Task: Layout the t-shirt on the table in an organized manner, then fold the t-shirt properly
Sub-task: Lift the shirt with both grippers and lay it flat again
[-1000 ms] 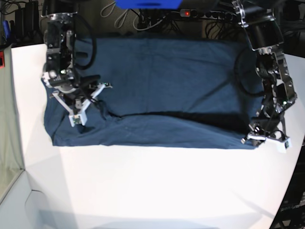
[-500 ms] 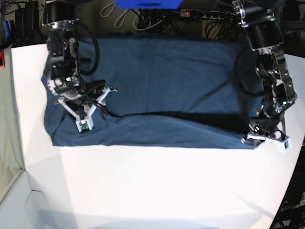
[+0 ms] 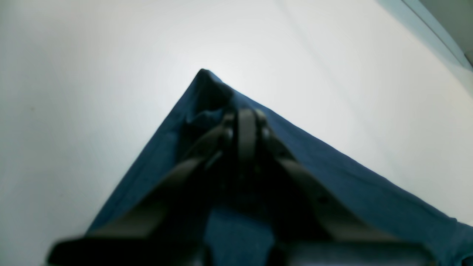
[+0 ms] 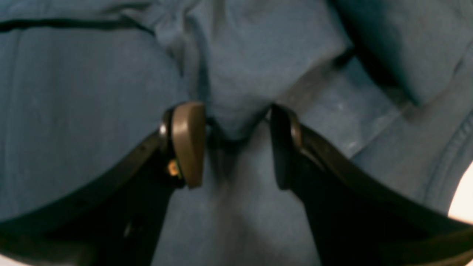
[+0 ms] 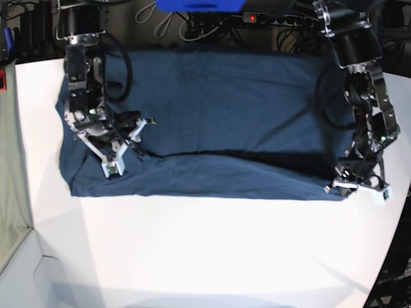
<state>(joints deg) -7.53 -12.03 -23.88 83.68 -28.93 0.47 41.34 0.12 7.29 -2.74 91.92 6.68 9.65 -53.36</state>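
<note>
Fabric of the t-shirt (image 5: pixel 218 109) is pinched by left end effector (image 3: pixel 245 123); right end effector (image 4: pixel 236 144) spread.

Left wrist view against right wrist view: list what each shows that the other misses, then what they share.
Only the left wrist view shows the left gripper shut on a pointed corner of the t-shirt. Only the right wrist view shows the right gripper with its jaws apart, a raised fold of fabric between the fingers, plus creases and a hem seam. Both show the navy t-shirt and dark gripper fingers close up, and some of the white table.
</note>
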